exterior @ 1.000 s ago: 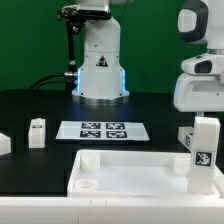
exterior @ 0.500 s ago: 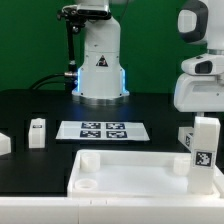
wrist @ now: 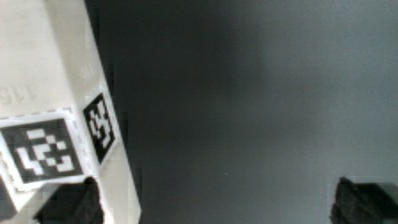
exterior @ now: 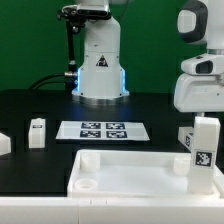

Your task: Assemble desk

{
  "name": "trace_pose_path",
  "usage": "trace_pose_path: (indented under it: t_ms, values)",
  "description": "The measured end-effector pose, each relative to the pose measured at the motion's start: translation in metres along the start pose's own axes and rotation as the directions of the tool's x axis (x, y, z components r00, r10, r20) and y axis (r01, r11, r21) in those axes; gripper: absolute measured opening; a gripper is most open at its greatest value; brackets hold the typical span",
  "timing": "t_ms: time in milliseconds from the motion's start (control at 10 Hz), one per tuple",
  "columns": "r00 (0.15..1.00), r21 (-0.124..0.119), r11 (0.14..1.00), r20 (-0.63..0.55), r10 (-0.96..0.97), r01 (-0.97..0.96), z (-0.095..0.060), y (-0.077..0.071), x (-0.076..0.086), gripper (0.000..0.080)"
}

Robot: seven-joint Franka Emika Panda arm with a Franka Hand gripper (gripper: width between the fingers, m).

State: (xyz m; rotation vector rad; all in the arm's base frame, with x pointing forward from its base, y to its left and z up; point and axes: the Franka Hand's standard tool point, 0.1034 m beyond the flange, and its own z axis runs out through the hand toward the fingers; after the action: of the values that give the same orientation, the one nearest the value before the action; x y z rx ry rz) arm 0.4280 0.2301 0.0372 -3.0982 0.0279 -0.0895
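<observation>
At the exterior view's left edge, a cropped white part [exterior: 3, 144] lay on the black table [exterior: 40, 105], with a short white leg [exterior: 37, 132] standing just beside it. The marker board [exterior: 101, 130] lay flat at the centre, in front of the arm's base [exterior: 100, 65]. Nearer the camera lay the desk top [exterior: 130, 165], a round socket showing at its left corner. At its right end a tagged leg [exterior: 204, 150] stood upright. The gripper [wrist: 221, 200] hung beside that leg, its jaws spread wide and holding nothing. In the wrist view the tagged leg lay close by one dark finger [wrist: 71, 205].
</observation>
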Motion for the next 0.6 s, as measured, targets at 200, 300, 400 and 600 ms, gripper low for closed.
trace_pose_path:
  t_ms: [200,300,400,600]
  values:
    - [1.000,-0.005,1.000,0.017,-0.020,0.020,0.000,0.005,0.000,0.0649]
    - [0.999,-0.014,1.000,0.050,-0.016,0.017,-0.002,0.020,0.005,0.0649]
    - [0.998,-0.010,1.000,0.068,-0.011,0.012,-0.012,0.028,0.007,0.0649]
    - [0.998,-0.002,1.000,0.058,-0.021,0.021,-0.022,0.042,0.015,0.0649]
